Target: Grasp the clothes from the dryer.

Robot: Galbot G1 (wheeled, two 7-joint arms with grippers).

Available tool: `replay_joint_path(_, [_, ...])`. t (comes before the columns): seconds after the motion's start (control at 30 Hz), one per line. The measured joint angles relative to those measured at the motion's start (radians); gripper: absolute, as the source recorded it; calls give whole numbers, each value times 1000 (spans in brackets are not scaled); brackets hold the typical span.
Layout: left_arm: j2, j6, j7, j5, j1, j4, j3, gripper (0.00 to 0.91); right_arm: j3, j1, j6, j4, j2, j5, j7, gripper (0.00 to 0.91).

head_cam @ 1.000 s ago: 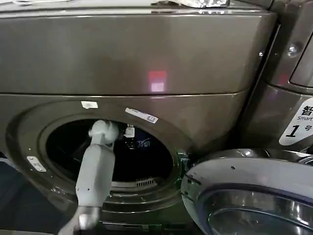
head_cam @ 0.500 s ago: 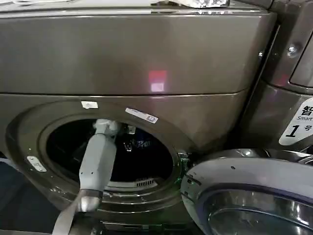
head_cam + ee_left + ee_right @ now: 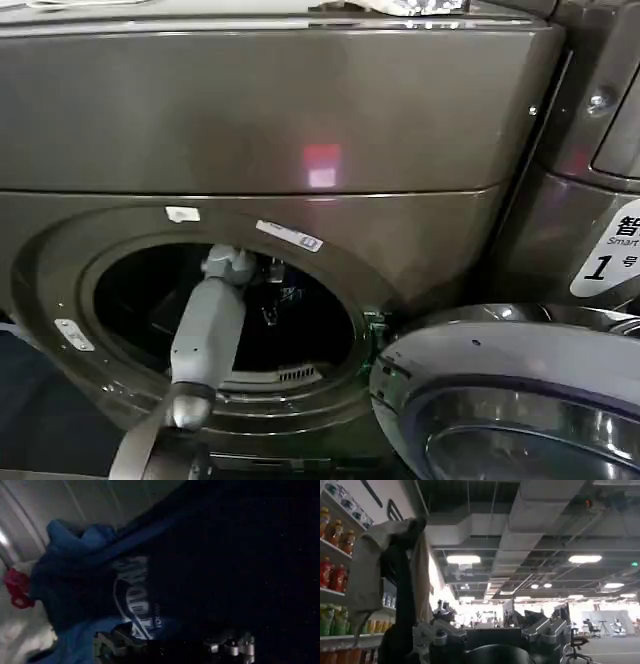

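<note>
Right now the biggest thing I see is the dryer (image 3: pixel 270 130), the big bronze-grey machine in front of me, with its round door (image 3: pixel 510 400) swung open to my right. My left arm (image 3: pixel 205 335) reaches through the round hole into the dark drum. Inside, the clothes (image 3: pixel 100 590) lie in a heap against the pale drum wall: a dark blue top with white letters on it, and a small red piece (image 3: pixel 17 587) off to one side. My left claw (image 3: pixel 175 647) is open, with its fingers (image 3: pixel 112 642) spread wide just above the blue cloth, and it holds nothing yet. My right claw (image 3: pixel 490 640) waits far from the dryer, pointing up at a ceiling with lights, and it looks open and empty too.

I think a few things could go wrong from here. If I close too soon, the claw may pinch only a thin fold and the top could slip out. If I push too deep, the fingers could bump the drum wall. When I pull back, the cloth could catch on the rim of the hole.
</note>
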Motion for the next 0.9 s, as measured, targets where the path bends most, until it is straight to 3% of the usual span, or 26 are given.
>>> replay_joint_path(0.47, [4,24,-6,-38,0,62,-14,907,-17,7,0,13,6,-1,0,907])
replay_joint_path(0.5, [4,24,-7,-38,-1,66,-15,580,-17,7,0,13,6,-1,0,907])
replay_joint_path(0.53, [4,24,-6,-38,-2,70,-15,444,-17,6,1,13,7,-1,0,907])
replay_joint_path(0.57, [5,23,-5,-39,-3,74,-15,159,-18,6,1,12,8,-1,0,907])
replay_joint_path(0.6, [6,21,-4,-41,-3,78,-15,46,-18,6,1,12,9,-1,0,907])
replay_joint_path(0.63, [8,21,-5,-44,-3,80,-16,0,-19,6,2,12,9,-1,0,907])
replay_joint_path(0.9, [16,19,-10,-73,-5,96,-20,0,-19,2,2,13,6,-1,0,907])
